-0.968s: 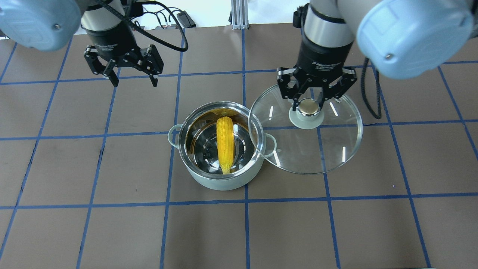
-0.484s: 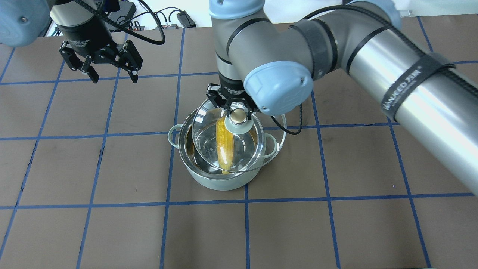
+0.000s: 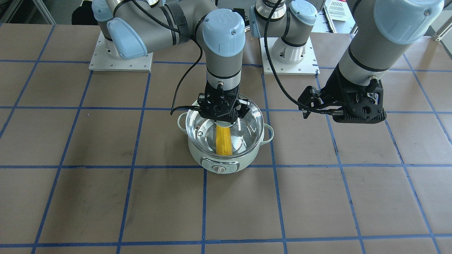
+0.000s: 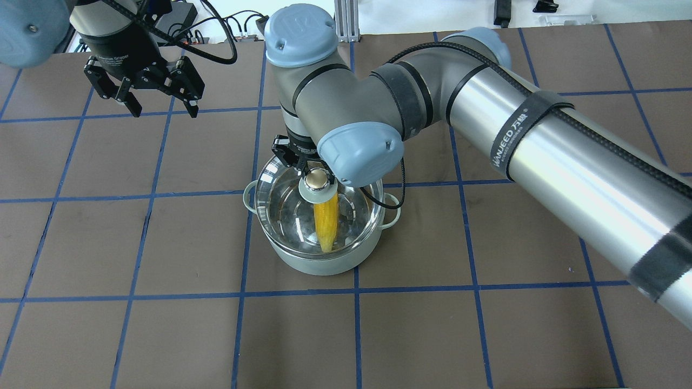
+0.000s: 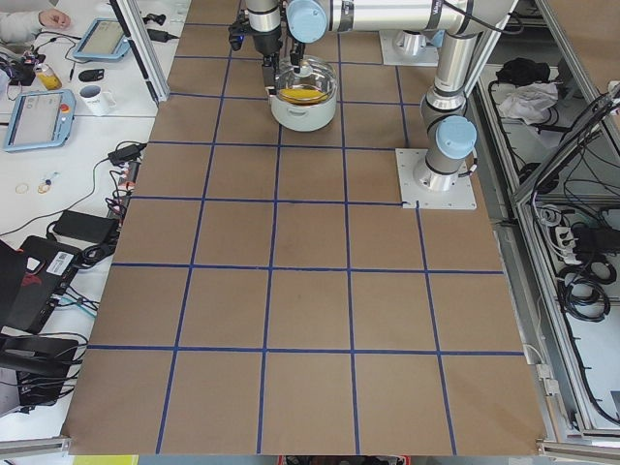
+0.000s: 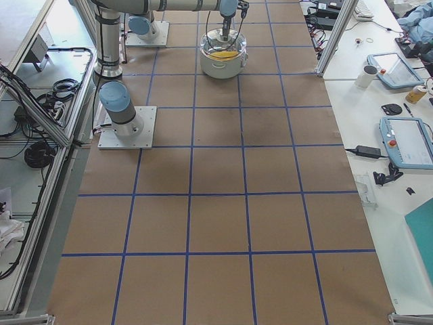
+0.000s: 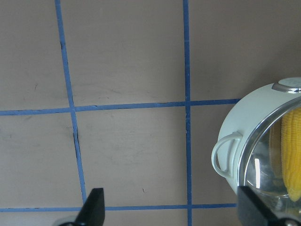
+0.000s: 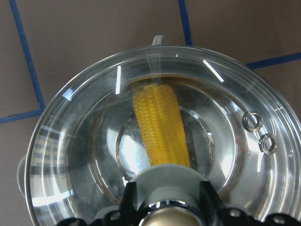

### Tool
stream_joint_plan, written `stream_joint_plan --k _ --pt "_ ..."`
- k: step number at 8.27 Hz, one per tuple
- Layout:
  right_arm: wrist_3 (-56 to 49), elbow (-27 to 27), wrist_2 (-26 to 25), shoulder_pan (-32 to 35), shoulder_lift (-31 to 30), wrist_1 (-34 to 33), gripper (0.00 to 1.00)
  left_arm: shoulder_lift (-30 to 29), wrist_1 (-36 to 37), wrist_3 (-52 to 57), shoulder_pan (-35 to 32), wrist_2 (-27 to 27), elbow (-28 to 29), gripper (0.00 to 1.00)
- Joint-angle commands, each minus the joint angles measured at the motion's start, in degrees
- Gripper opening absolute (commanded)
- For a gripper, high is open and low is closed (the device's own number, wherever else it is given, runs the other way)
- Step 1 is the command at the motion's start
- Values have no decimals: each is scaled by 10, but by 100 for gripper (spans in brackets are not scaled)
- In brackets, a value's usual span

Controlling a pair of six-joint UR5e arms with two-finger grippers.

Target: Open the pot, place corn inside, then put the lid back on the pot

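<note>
The right gripper (image 4: 317, 182) pinches the lid (image 4: 275, 205) by its knob over the pot (image 4: 316, 265), corn (image 4: 326, 224) inside; the left gripper (image 4: 164, 111) hangs spread, well apart. Seating is unconfirmed from these views — release with the rim off-centre may leave the lid tilted.

A brown tabletop (image 6: 216, 223) gridded with blue tape lines (image 6: 190, 169) fills the scene under even, bright light. Beyond one long edge stands a white bench (image 6: 352, 115) bearing tablets (image 6: 408, 141), a mug (image 6: 367, 76) and a black power adapter (image 6: 356, 149). Beyond the opposite edge, aluminium framing (image 6: 42, 112) fences coiled cables (image 6: 37, 154) on the floor.
</note>
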Motion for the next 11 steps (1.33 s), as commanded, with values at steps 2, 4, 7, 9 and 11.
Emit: stream_joint_plan --k 2,4,7,9,11 --pt "6 0 -3 12 11 -14 1 0 4 0 0 0 0 100" --pt "3 1 -6 12 11 -10 1 0 4 0 0 0 -1 100" --pt "2 7 -6 12 11 -9 1 0 17 -1 -1 0 -5 100" --pt "1 8 -6 12 10 -10 1 0 17 -1 -1 0 -6 100" --pt "-6 8 -14 12 10 -10 1 3 25 -1 -1 0 -7 100"
